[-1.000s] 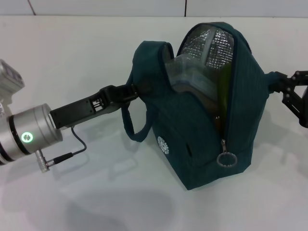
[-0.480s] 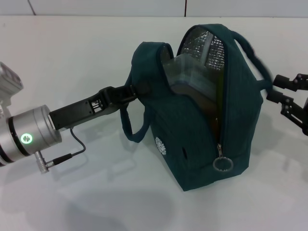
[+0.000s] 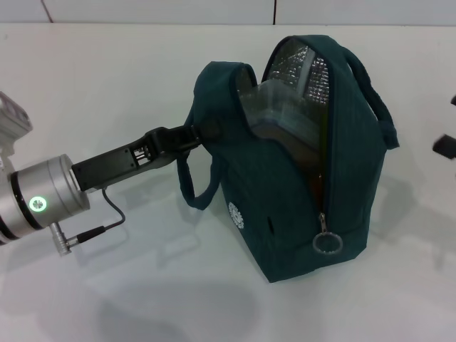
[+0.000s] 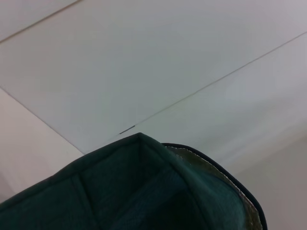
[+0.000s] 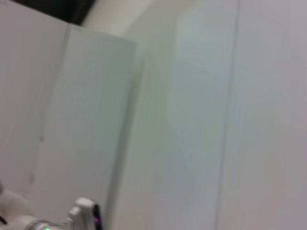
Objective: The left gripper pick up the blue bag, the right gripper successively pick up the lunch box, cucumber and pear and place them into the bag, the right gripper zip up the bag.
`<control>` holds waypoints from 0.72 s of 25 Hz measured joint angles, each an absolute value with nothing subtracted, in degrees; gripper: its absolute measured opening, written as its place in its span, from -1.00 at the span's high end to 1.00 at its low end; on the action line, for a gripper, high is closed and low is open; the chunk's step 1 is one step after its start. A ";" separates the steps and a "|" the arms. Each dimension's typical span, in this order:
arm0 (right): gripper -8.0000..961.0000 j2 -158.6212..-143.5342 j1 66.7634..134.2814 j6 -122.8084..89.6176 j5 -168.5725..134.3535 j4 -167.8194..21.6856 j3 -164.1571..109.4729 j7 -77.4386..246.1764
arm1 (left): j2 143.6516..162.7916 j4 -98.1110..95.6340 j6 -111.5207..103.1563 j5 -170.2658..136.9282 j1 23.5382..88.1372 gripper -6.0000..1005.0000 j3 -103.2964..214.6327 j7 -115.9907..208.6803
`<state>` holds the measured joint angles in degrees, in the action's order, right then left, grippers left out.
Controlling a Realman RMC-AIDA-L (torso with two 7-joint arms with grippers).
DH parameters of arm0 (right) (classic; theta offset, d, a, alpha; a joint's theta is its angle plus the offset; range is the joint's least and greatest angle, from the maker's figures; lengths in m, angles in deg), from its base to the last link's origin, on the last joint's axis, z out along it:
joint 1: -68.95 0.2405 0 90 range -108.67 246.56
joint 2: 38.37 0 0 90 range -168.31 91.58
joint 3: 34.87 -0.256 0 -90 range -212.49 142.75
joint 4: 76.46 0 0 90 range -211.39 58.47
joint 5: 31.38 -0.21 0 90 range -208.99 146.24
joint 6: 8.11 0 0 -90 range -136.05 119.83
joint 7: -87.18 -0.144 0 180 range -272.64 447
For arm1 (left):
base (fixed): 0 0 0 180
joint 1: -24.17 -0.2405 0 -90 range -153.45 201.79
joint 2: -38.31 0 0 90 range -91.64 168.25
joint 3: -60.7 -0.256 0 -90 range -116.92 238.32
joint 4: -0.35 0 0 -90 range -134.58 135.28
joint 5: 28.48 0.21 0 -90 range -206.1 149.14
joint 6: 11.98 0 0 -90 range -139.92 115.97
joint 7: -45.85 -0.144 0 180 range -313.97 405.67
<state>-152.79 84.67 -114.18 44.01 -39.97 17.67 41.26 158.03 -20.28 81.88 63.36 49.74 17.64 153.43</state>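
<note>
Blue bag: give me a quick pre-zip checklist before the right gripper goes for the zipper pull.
1. The left gripper holds the blue bag: ok.
2. The lunch box sits inside the bag: ok.
3. Cucumber and pear inside: cannot tell, hidden by the fabric.
4. The zipper pull is reachable at the slit's lower end: ok.
5. The right gripper is lined up with the pull: not ok, it sits at the head view's right edge.
</note>
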 joint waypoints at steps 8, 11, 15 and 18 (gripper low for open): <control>-0.11 -152.84 86.04 -116.28 54.38 -39.46 17.92 38.15 | 157.83 -20.62 80.70 63.39 49.50 0.89 17.63 153.42; -0.11 -153.10 86.57 -116.10 58.41 -40.01 18.09 37.83 | 157.83 -20.65 80.68 63.39 49.48 0.89 17.64 153.42; -0.11 -153.14 86.50 -117.14 60.89 -40.00 19.72 38.19 | 157.83 -20.66 80.66 63.39 49.48 0.89 17.63 153.46; -0.11 -153.08 86.20 -118.08 62.49 -39.87 20.17 38.58 | 157.83 -20.66 80.66 63.39 49.51 0.89 17.64 153.56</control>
<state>-153.08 86.20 -118.08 62.49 -39.87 20.17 38.58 157.83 -20.66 80.66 63.39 49.51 17.64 153.56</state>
